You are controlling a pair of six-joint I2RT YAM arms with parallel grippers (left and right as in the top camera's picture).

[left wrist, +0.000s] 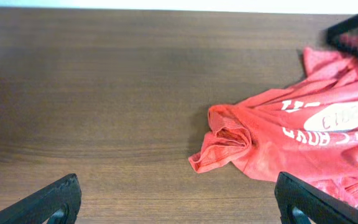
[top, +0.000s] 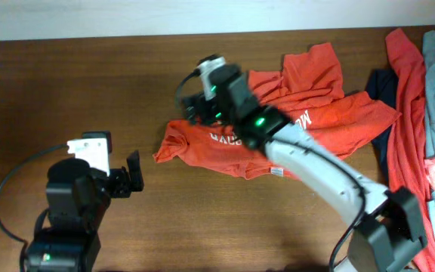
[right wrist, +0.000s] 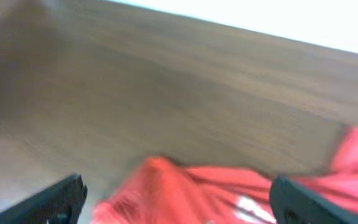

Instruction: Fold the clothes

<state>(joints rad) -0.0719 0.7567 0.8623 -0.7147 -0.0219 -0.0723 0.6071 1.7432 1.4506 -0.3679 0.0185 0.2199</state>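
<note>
An orange-red T-shirt (top: 316,113) with white lettering lies crumpled in the middle of the wooden table. My right gripper (top: 201,104) hovers over the shirt's upper left part. In the blurred right wrist view its fingers (right wrist: 58,202) stand wide apart, open, with red cloth (right wrist: 185,190) below the gap and nothing gripped. My left gripper (top: 132,176) is open over bare wood, a short way left of the shirt's bunched sleeve (left wrist: 225,140). Nothing lies between the left fingers (left wrist: 316,202).
A pile of other clothes (top: 433,113) in red, grey-blue, pink and navy lies along the table's right edge. The right arm (top: 323,170) stretches from the front right across the shirt. Bare wood (top: 74,83) spreads left of the shirt.
</note>
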